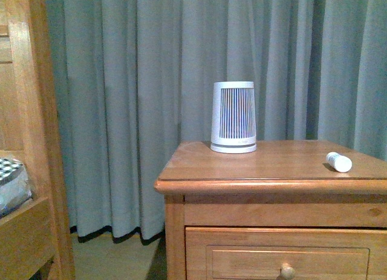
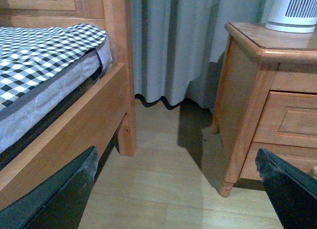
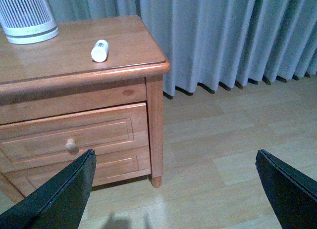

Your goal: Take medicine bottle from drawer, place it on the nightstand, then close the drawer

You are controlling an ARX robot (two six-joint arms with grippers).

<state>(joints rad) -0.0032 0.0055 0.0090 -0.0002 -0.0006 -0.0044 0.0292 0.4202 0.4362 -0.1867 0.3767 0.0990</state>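
The right gripper (image 3: 173, 189) occupies the near foreground of the right wrist view; its two dark fingers (image 3: 59, 199) are spread wide with nothing between them, above bare floor (image 3: 223, 160). The left gripper (image 2: 173, 194) is likewise spread wide and empty, positioned low between the bed frame (image 2: 84, 120) and the nightstand (image 1: 266, 186).

The medicine bottle (image 1: 338, 162) lies on its side on the nightstand top, near the front edge toward the corner farthest from the bed frame. A ribbed white-and-grey canister (image 1: 233, 117) stands upright on the same top, toward the rear and well apart from the medicine bottle.

The drawer (image 3: 69, 135) is closed, its front flush with the nightstand face, round knob (image 3: 71, 145) visible. A grey curtain (image 1: 181, 68) hangs behind the nightstand.
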